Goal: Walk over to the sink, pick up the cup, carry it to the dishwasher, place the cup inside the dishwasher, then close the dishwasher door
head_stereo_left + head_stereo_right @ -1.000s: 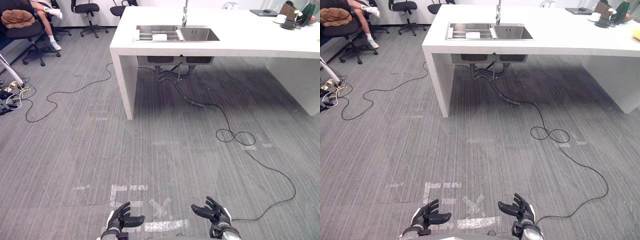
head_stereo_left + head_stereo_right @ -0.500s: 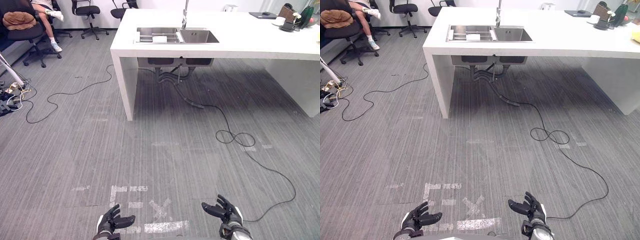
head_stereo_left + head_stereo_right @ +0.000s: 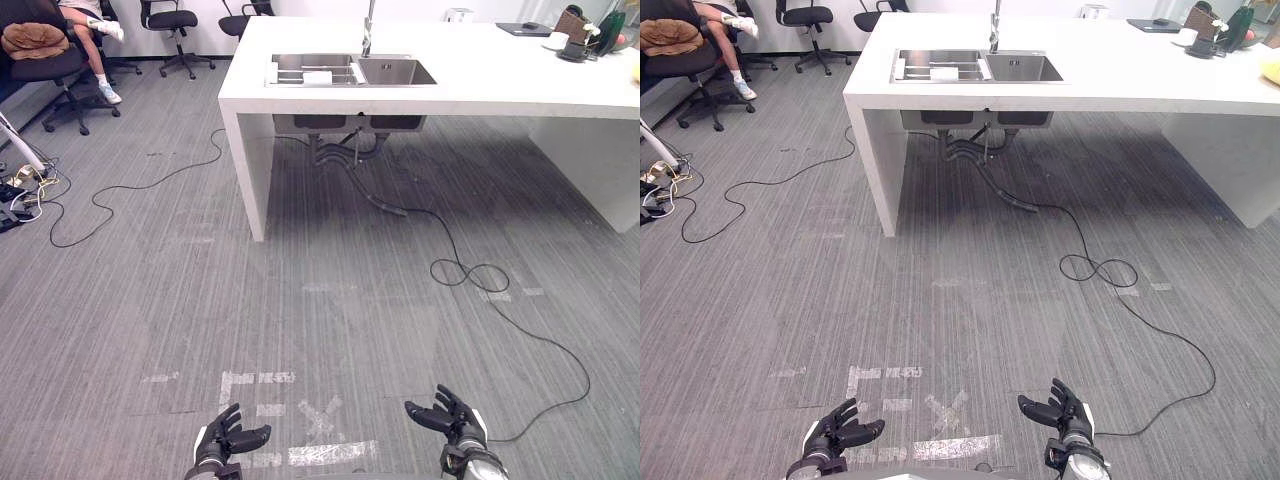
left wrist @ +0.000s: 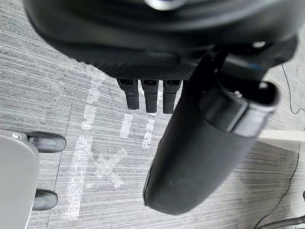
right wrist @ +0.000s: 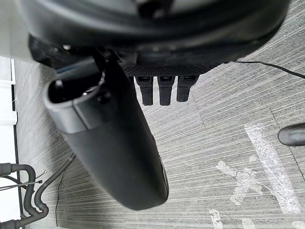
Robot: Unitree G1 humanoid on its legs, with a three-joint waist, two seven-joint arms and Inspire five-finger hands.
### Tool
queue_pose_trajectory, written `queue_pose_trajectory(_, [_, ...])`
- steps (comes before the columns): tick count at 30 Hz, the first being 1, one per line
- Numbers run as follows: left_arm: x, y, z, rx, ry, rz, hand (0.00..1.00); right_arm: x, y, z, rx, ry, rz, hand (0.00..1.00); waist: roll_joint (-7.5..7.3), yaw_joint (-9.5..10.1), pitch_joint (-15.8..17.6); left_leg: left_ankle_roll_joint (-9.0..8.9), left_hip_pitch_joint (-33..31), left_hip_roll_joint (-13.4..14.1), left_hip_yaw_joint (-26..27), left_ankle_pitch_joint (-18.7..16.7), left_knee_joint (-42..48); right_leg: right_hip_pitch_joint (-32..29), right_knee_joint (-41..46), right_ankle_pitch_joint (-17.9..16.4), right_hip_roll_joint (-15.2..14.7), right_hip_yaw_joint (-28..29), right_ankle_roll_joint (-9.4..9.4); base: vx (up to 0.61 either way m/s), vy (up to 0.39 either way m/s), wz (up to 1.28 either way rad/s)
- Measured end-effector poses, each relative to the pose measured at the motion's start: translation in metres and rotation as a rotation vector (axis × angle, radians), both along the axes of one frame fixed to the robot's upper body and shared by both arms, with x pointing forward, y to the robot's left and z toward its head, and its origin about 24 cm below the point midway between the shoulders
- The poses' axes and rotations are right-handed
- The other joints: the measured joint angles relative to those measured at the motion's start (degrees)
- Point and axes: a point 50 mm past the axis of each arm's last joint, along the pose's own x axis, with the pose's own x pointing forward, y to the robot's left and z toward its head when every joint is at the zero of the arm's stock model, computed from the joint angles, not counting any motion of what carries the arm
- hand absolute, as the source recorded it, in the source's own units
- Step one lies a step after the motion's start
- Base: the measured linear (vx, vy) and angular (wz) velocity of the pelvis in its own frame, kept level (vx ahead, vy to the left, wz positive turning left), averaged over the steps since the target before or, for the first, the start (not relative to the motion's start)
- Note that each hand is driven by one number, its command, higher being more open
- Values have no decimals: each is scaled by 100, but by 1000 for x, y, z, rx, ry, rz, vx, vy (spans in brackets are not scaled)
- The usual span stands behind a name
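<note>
A steel double sink (image 3: 350,70) with a tall tap is set in the white counter (image 3: 450,95) across the room ahead. A small white thing (image 3: 318,76) lies in the sink's left basin; I cannot tell whether it is the cup. My left hand (image 3: 228,440) and right hand (image 3: 455,428) hang low over the grey floor, far from the counter. Both are open and hold nothing. In the wrist views the left hand's fingers (image 4: 145,98) and the right hand's fingers (image 5: 164,90) point down toward the carpet.
Black office chairs (image 3: 175,20) and a seated person's legs (image 3: 95,25) are at the far left, with a thin cable (image 3: 130,185) snaking across the floor there. White tape marks (image 3: 300,410) lie between my hands. A bag and a white cup (image 3: 558,40) stand at the counter's far right.
Both hands have spread a little further apart, the right one drifting rightward. The counter and sink sit in nearly the same place.
</note>
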Motion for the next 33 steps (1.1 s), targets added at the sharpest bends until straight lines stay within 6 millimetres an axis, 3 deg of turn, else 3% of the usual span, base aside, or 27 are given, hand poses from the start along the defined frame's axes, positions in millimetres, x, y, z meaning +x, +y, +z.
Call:
queue_pose_trajectory(11, [18, -5, 12, -8, -98, -24, 90, 3, -4, 3, -22, -13, -22, 90, 13, 18, 4, -31, -139, 2, 12, -74, 37, -219, 211, -154, -2, 8, -9, 4, 1, 0])
queue_pose_trajectory(17, [34, -5, 24, -13, -191, -10, 90, 21, -13, 15, -63, -78, -37, 90, 82, 68, 48, 53, -646, 31, 159, -641, 828, -591, 639, -441, -10, 143, 51, 61, 35, -13])
queue_pose_trajectory(20, [39, -5, 28, -15, -219, -5, 90, 34, -17, 21, -85, -110, -34, 90, 109, 78, 116, 171, -781, -57, 298, -997, 1271, -1042, 1714, -1067, -126, 274, 183, 109, 74, -18])
queue_pose_trajectory(21, [42, -5, 31, -15, -237, -7, 90, 36, -18, 22, -91, -115, -34, 90, 124, 73, 168, 236, -707, -108, 295, -1146, 1370, -1278, 2429, -1278, -192, 238, 302, 171, 85, 0])
queue_pose_trajectory(22, [44, -5, 33, -13, -250, -7, 90, 37, -18, 23, -91, -118, -33, 90, 140, 74, 221, 271, -642, -109, 271, -1187, 1377, -1395, 2809, -1301, -206, 192, 337, 216, 75, 17])
queue_pose_trajectory(23, [50, -4, 38, -5, -277, -11, 90, 38, -16, 23, -87, -123, -31, 90, 128, 54, 354, 336, -430, -135, 158, -1269, 1399, -1740, 3820, -1285, -274, 68, 402, 270, 48, 38])
queue_pose_trajectory(24, [52, -2, 40, 1, -287, -15, 90, 36, -15, 22, -83, -115, -31, 90, 100, 11, 404, 360, -276, -175, 45, -1327, 1406, -1927, 4356, -1411, -326, -20, 409, 295, 32, 47])
queue_pose_trajectory(27, [58, -5, 42, 0, -304, -23, 90, 35, -18, 23, -93, -112, -29, 90, 135, -40, 469, 322, 127, -134, -278, -1453, 1289, -2391, 4436, -1681, -319, -223, 203, 368, -12, 51])
queue_pose_trajectory(29, [66, -7, 45, -2, -322, -18, 90, 37, -22, 25, -107, -116, -14, 90, 251, -92, 542, 186, 286, 72, -483, -1528, 1264, -2692, 3803, -1606, -122, -321, 175, 412, -79, 65])
queue_pose_trajectory(31, [68, -5, 47, 1, -334, -14, 90, 31, -25, 23, -122, -96, 4, 90, 151, -105, 510, -141, 452, 102, -534, -1726, 1320, -2733, 2639, -615, -83, -258, 29, 482, -107, 58])
queue_pose_trajectory(32, [66, -5, 45, 0, -322, -8, 90, 27, -28, 22, -132, -78, 7, 90, 69, -82, 517, -272, 657, 75, -537, -1973, 1476, -2746, 2687, -93, -188, -304, -203, 624, -159, 20])
queue_pose_trajectory(33, [63, -8, 42, -10, -307, 7, 90, 29, -29, 22, -130, -71, 8, 90, 220, -100, 466, -346, 550, 323, -517, -2018, 1895, -2655, 2781, -293, -9, -413, -304, 627, -178, 13])
